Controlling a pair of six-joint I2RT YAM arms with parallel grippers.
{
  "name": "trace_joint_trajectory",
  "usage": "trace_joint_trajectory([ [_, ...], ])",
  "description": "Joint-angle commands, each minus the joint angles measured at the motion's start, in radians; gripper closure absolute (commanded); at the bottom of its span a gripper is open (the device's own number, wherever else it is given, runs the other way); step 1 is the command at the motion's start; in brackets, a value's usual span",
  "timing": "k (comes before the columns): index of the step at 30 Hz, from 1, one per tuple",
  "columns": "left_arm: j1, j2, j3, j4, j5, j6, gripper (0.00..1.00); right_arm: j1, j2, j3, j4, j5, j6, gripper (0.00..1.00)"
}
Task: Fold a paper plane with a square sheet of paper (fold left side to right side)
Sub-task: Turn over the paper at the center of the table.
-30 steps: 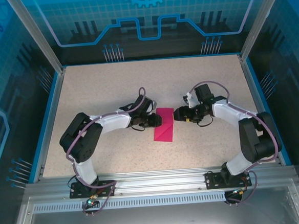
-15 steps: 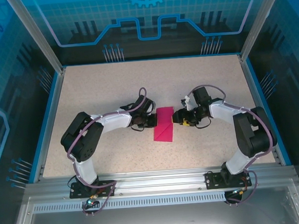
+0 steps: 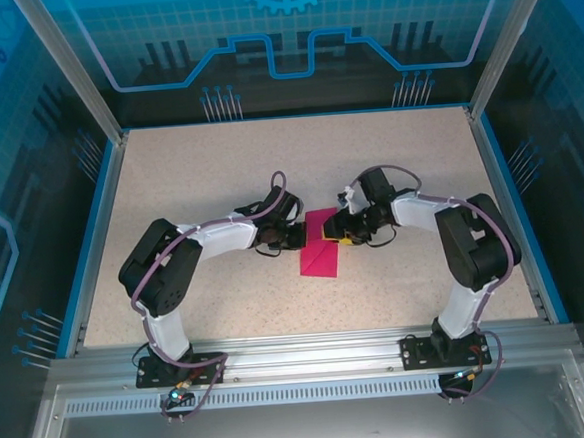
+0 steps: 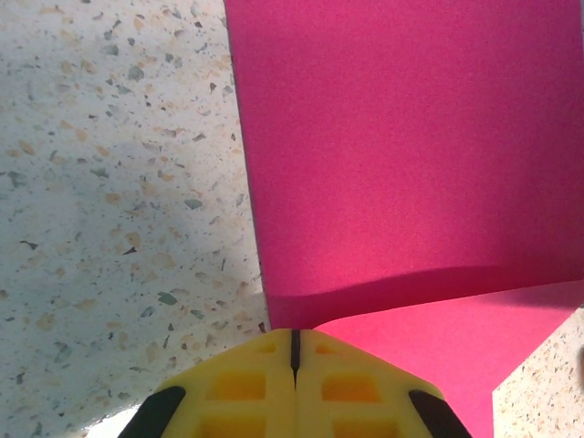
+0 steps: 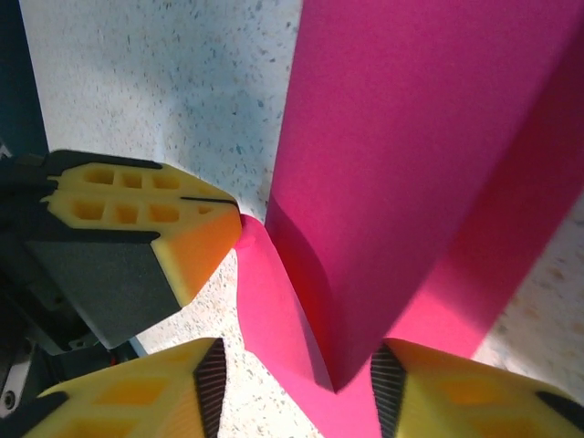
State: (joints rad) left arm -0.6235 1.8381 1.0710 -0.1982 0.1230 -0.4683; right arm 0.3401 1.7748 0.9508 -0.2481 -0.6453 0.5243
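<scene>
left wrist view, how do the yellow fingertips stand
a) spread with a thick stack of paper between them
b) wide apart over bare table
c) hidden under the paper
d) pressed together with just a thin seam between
d: the left gripper's yellow fingertips meet along a thin dark seam, right at the edge of the square sheet of paper.

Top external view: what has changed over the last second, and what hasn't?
The right gripper swung left, from beside the folded magenta-pink paper sheet to over its far right edge, its jaws narrowing but still apart astride a raised fold. The left gripper closed on the sheet's left edge. The sheet kept its place on the speckled table, and the left gripper its position.
</scene>
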Motion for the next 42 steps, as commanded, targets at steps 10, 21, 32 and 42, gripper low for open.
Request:
trace_joint_trajectory([
  [10,0.040,-0.287,-0.146,0.034,-0.031,-0.062,0.42,-0.070,-0.108,-0.008,0.078,-0.142,-0.006,0.94],
  [21,0.090,-0.707,-0.233,0.174,0.160,-0.157,0.03,-0.182,-0.385,0.102,0.082,-0.421,-0.110,0.93],
  [32,0.090,-0.758,-0.184,0.355,0.383,-0.251,0.02,-0.071,-0.477,0.304,-0.056,-0.592,-0.202,0.92],
  [42,0.089,-0.781,-0.209,0.531,0.502,-0.318,0.34,-0.016,-0.471,0.359,-0.092,-0.596,-0.216,0.92],
])
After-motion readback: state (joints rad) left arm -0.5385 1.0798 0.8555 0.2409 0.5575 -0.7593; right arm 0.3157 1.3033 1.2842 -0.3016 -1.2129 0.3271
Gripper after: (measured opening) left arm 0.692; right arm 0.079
